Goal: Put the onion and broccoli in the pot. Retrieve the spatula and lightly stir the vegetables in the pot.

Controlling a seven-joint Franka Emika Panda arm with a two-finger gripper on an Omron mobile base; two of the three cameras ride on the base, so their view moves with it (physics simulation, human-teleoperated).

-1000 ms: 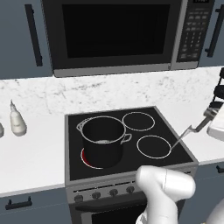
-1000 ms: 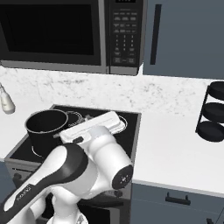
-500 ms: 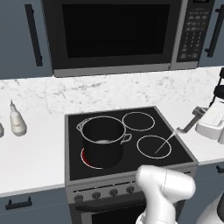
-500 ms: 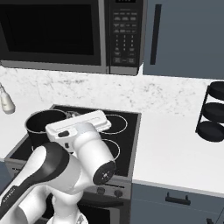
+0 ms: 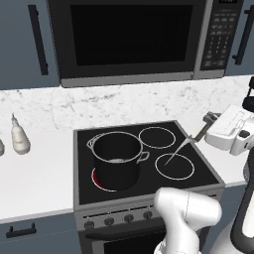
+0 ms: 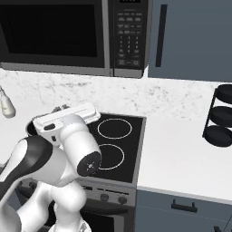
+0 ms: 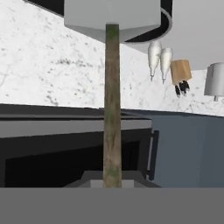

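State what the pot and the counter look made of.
Pot: dark, likely enamelled or coated metal, judging by its black wall, bright silvery rim and loop handles. Counter: white stone, probably marble or an imitation, given the smooth surface and the grey-veined backsplash behind it.

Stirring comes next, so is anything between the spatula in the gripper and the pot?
Nothing visible. The gripper is shut on the spatula over the right-hand burners; the pot stands open-topped at the front left, with bare cooktop between them.
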